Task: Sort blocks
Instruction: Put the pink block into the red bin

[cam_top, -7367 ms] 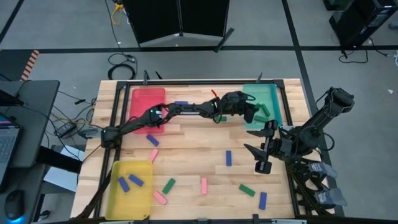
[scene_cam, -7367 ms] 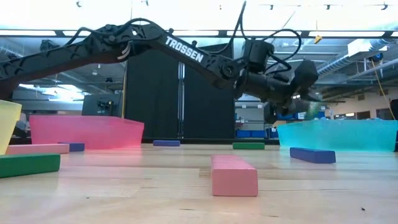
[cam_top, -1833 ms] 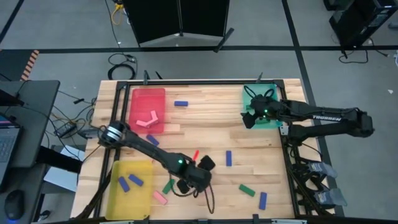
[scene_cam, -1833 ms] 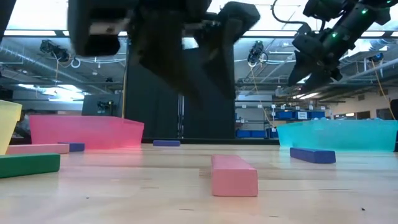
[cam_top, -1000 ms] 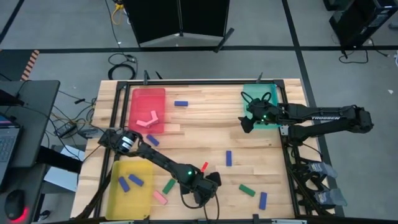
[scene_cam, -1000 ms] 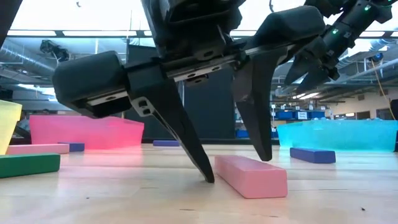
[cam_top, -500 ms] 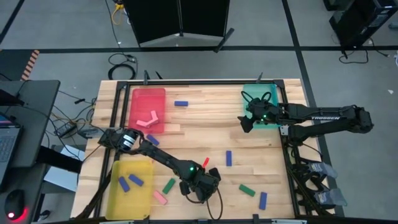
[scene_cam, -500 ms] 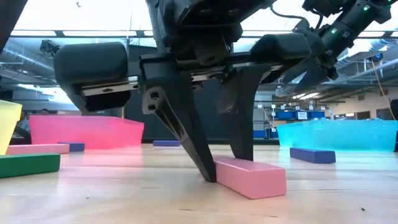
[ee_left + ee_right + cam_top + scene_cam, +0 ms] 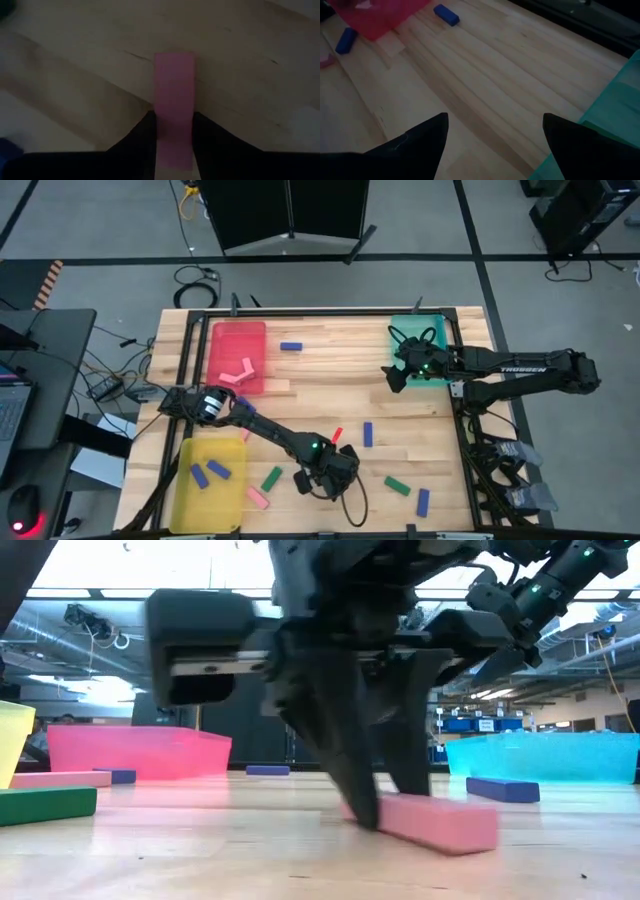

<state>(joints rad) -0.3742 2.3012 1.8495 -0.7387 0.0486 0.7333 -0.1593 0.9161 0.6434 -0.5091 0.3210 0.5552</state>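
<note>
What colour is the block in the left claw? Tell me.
Pink. The left claw is shut on the pink block, which shows best in the left wrist view.

surface: light wooden planks, dark frame | red tray: far left corner | teal tray: far right corner | yellow tray: near left corner | dark cabinet: on floor beyond surface | laptop: on stand at left

Pink block clamped flat on wood, other blocks scattered around
</note>
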